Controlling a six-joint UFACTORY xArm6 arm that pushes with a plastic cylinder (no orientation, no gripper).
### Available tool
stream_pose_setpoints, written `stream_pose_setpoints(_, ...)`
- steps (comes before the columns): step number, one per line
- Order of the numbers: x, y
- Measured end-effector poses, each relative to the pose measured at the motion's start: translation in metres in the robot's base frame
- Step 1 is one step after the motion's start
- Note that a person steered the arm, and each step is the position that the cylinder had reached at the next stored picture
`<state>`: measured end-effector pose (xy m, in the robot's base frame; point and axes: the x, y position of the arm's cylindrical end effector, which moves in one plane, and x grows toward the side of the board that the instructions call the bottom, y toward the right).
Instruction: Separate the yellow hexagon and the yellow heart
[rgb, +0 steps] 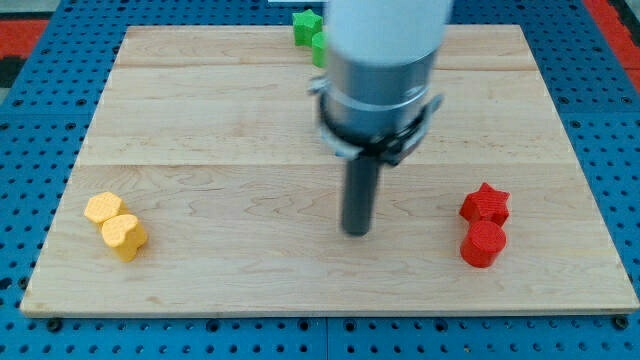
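Note:
The yellow hexagon (102, 208) and the yellow heart (124, 237) lie touching each other near the board's lower left corner, the hexagon up-left of the heart. My tip (357, 231) moves low over the board at the lower middle, far to the right of both yellow blocks and left of the red blocks.
A red star (486, 203) sits right above a red cylinder-like block (483, 244) at the lower right. A green star (306, 24) and another green block (320, 48), partly hidden by the arm, sit at the top edge. The wooden board (200, 100) lies on a blue pegboard.

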<state>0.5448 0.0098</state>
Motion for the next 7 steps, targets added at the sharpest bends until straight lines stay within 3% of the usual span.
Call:
stream_pose_setpoints(1,0.050,-0.067)
stream_pose_setpoints(2,0.052,-0.152)
stream_pose_setpoints(3,0.017,-0.214)
stream_pose_setpoints(5,0.003,-0.206)
stream_pose_setpoints(6,0.020,-0.242)
stream_pose_setpoints(7,-0.005,-0.280)
